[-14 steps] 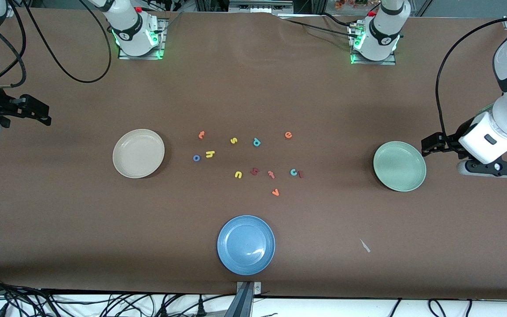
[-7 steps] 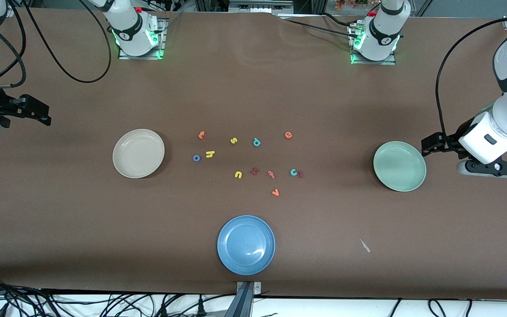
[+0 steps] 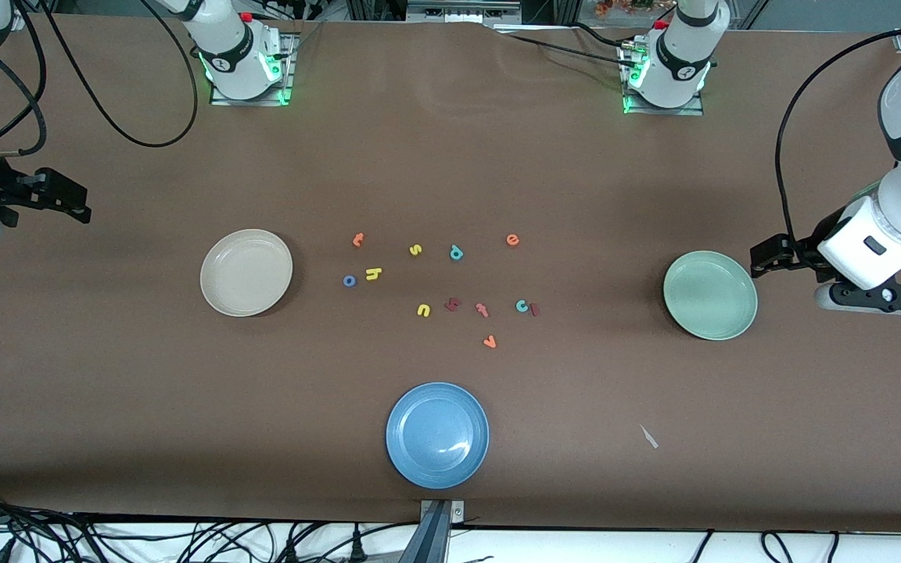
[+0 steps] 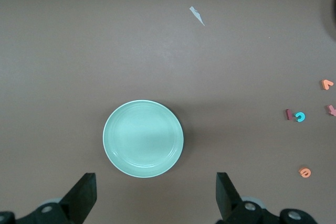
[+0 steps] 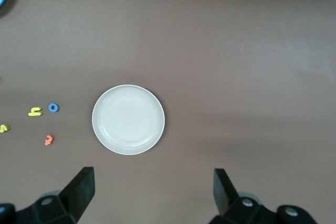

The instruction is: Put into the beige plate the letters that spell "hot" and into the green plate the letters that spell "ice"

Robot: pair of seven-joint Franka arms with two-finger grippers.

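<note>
The beige plate (image 3: pixel 246 272) (image 5: pixel 128 119) lies bare toward the right arm's end. Beside it are the orange t (image 3: pixel 357 239) (image 5: pixel 49 139), yellow h (image 3: pixel 373 273) (image 5: pixel 35 111) and blue o (image 3: pixel 349 281) (image 5: pixel 53 107). The green plate (image 3: pixel 710 295) (image 4: pixel 143 138) lies bare toward the left arm's end. Between the plates are the orange e (image 3: pixel 512 239) (image 4: pixel 305 172), teal c (image 3: pixel 522 306) (image 4: pixel 300 117) and dark red i (image 3: pixel 535 310) (image 4: pixel 288 114). My left gripper (image 3: pixel 765 256) (image 4: pixel 156 182) hovers open by the green plate. My right gripper (image 3: pixel 75 202) (image 5: pixel 152 179) hovers open, apart from the beige plate.
A blue plate (image 3: pixel 437 435) sits near the front edge. Other letters lie among the task's: yellow s (image 3: pixel 415 249), teal p (image 3: pixel 456 252), yellow u (image 3: pixel 423 310), a dark red angular one (image 3: pixel 452 304), salmon f (image 3: pixel 482 310), orange v (image 3: pixel 489 342). A paper scrap (image 3: pixel 648 436) lies nearer the camera.
The left arm has drifted very slightly toward its end of the table. Nothing on the table has moved.
</note>
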